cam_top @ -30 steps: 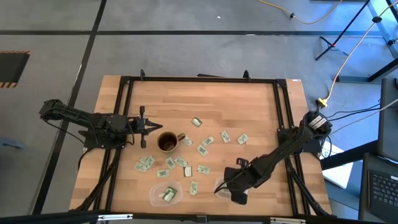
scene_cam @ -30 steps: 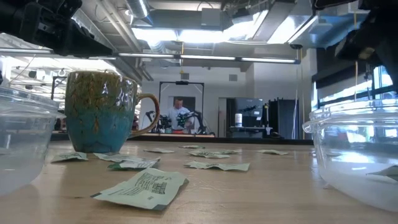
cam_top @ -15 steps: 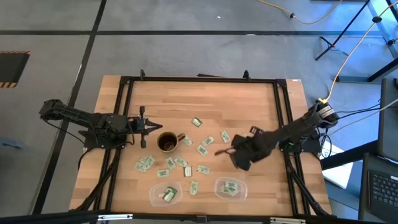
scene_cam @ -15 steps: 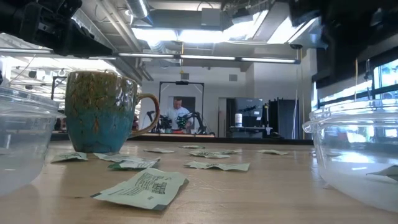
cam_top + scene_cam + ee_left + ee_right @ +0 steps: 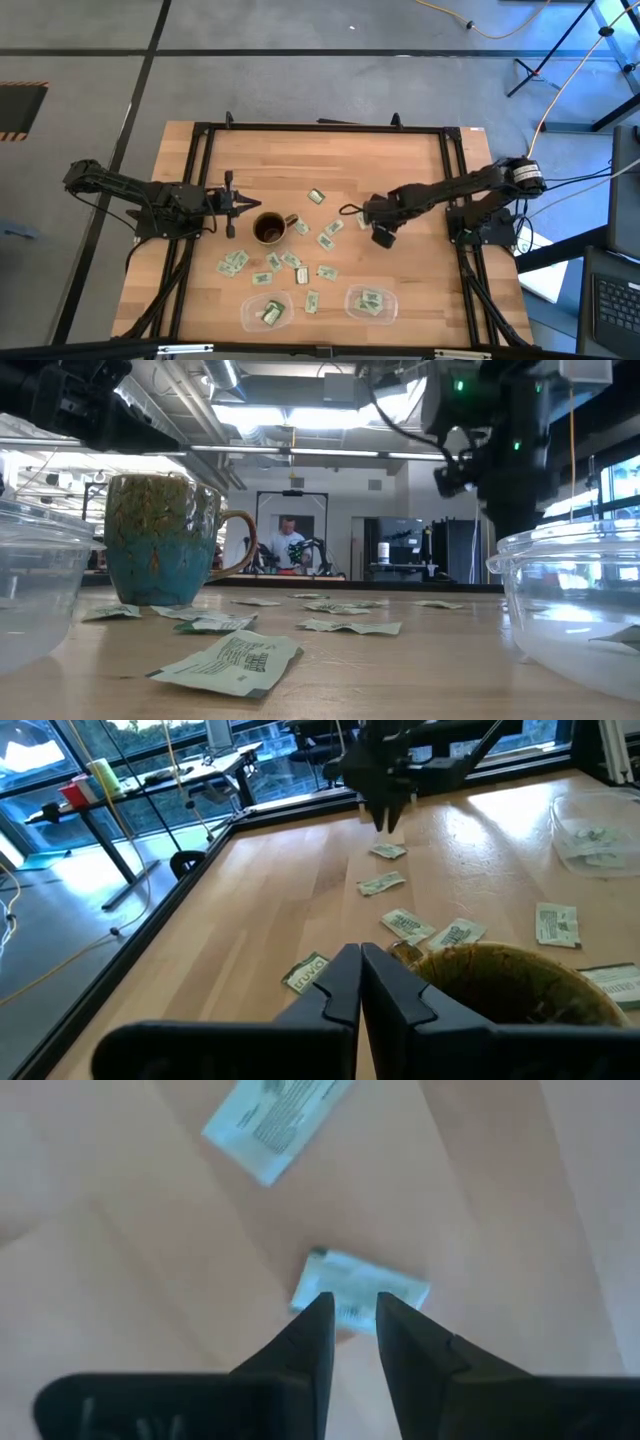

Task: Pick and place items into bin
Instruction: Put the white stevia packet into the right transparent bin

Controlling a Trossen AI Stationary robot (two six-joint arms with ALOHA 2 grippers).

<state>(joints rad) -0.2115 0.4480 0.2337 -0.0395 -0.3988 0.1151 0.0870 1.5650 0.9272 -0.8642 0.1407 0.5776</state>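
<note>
Table [image 5: 400, 160]: pale wood in a black frame, seen from above.

My two arms: the left one lies at nine o'clock, my left gripper [image 5: 243, 204] closed on nothing, just beside the mug. The right one reaches in from three o'clock toward the centre.

Mug [image 5: 270, 229]: brown, left of centre, handle toward three o'clock.

Two clear tubs: left tub [image 5: 266, 310] and right tub [image 5: 370, 301] at six o'clock, each with packets inside.

My right gripper [image 5: 348, 1312]: pointed down, fingers a narrow gap apart, empty, over one packet [image 5: 355, 1295]; a second packet [image 5: 275, 1120] lies near it.

Packets [image 5: 290, 262]: pale green and white, scattered between the mug, the tubs and my right gripper.
</note>
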